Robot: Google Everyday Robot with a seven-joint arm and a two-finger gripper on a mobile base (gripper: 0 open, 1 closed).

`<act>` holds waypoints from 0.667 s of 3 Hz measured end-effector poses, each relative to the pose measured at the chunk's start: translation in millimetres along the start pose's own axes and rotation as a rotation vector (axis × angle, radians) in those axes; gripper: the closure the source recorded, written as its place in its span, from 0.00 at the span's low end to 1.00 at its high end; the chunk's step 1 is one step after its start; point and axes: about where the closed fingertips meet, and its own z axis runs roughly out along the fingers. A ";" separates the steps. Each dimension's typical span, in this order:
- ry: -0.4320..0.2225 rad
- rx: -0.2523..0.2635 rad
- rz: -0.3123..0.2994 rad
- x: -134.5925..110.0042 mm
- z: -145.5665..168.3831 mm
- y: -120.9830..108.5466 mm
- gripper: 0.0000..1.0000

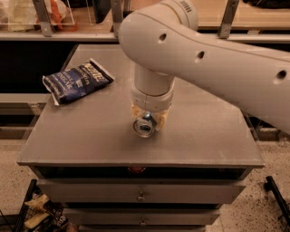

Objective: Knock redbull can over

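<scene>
The redbull can (143, 127) is a slim silver can, tipped so its silver top faces the camera. It sits between the tan fingers (162, 118) of my gripper (148, 120), just over the middle front of the grey table (90, 145). The gripper hangs from the big white arm that comes in from the right, and it is opening to let go of the can. Whether the can touches the tabletop is hidden by the wrist and by the can itself.
A blue crinkled chip bag (77, 81) lies at the table's back left. Drawers (140, 195) sit under the tabletop. A shelf rail with bags (27, 13) runs behind. Clutter (38, 213) lies on the floor at the lower left.
</scene>
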 end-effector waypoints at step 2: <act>0.012 -0.136 -0.091 -3.5 16.6 0.5 0.35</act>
